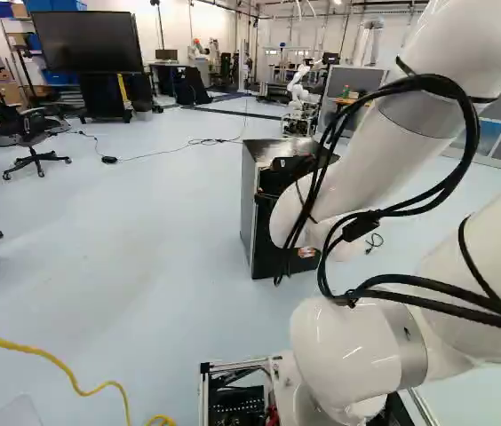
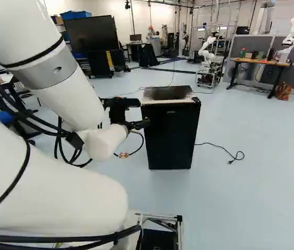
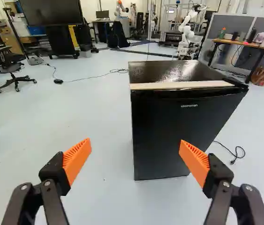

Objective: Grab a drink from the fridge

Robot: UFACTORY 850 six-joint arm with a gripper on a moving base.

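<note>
Black mini fridge [image 2: 170, 136] on a pale floor [image 3: 94, 110], ahead of the gripper's [image 3: 135, 144] fingers, which stand wide apart and empty, likely so they can take the closed door [image 3: 181, 133] first; any drink is hidden, presumably inside. Farther beyond the fingers, a large dark screen [image 3: 50, 18] and a wooden-topped desk [image 3: 240, 44] furnish the lab.

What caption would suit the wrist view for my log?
Open gripper facing the closed black fridge, with a cable on the floor beside it.
</note>
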